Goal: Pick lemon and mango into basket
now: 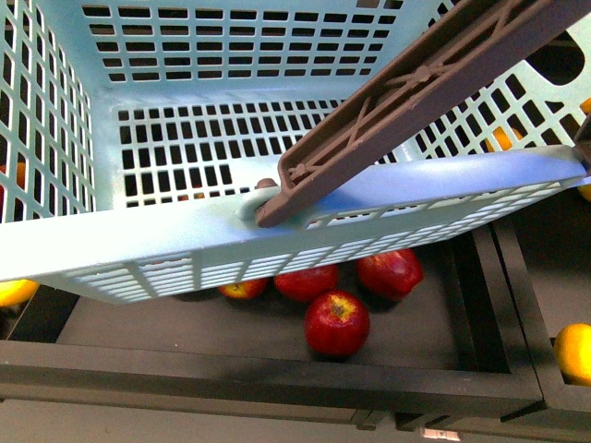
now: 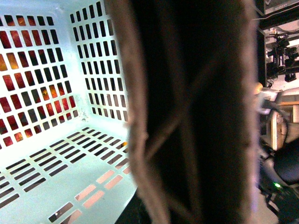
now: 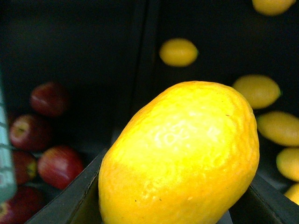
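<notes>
The right fingers [image 3: 70, 200] were clenched on the lemon [image 3: 182, 154], one dark finger showing at each side under it. Its long axis ran slantwise across the grip, and it hung above a dark crate of loose yellow fruit [image 3: 177, 51].

The basket [image 1: 138, 240] lay to the robot's left of the lemon, showing only as a teal sliver at the edge of the right wrist view. It was raised and tipped over the apples [image 1: 337, 323], mouth open, with nothing seen inside. Its handle [image 1: 416, 101] slanted from the near rim up toward the right, across the side the lemon would likely come in from. The drop probably had to clear that bar.

The left fingers were hidden behind the blurred handle in their own view. I could not tell their grip, though they likely carried the basket. The mango could not be picked out.
</notes>
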`<state>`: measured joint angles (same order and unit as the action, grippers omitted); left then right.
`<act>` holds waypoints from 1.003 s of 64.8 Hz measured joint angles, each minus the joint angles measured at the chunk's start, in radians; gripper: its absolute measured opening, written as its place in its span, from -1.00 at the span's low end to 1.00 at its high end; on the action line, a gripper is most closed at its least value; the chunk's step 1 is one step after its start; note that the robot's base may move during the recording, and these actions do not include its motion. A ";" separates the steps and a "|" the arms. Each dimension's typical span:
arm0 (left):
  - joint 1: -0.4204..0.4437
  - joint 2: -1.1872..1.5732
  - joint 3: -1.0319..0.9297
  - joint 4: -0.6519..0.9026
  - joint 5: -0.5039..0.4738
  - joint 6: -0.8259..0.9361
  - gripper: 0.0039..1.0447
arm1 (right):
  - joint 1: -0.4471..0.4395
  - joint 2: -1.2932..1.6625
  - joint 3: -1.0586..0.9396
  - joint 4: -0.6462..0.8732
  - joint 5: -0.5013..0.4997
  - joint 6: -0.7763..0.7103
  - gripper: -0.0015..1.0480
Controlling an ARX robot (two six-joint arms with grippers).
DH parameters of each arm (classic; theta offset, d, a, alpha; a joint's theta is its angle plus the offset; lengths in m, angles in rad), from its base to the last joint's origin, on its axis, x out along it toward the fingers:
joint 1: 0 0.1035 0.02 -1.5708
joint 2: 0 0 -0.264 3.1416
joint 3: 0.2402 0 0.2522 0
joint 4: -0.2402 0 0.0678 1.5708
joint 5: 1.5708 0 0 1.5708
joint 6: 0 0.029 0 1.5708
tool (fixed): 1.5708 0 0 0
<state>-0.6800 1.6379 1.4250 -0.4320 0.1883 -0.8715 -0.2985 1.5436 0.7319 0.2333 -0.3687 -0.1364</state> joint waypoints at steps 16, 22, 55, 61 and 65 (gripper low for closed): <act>0.000 0.000 0.000 0.000 0.000 0.000 -0.91 | 0.185 -0.228 -0.002 -0.013 0.008 0.119 0.12; 0.000 0.000 0.000 0.000 0.000 0.000 -0.91 | 0.268 -0.244 -0.001 -0.013 0.029 0.146 0.12; 0.000 0.000 0.000 0.000 0.000 0.000 -0.91 | 0.532 -0.229 -0.057 -0.008 0.168 0.148 0.75; 0.000 0.000 0.000 0.000 0.004 0.000 -0.91 | 0.519 -0.230 -0.061 0.002 0.213 0.148 0.82; 0.000 0.000 0.000 0.000 0.003 -0.002 -0.91 | 0.501 -0.241 -0.063 0.006 0.231 0.153 0.83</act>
<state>-0.6804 1.6379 1.4250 -0.4320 0.1909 -0.8738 0.2028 1.3022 0.6693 0.2398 -0.1379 0.0162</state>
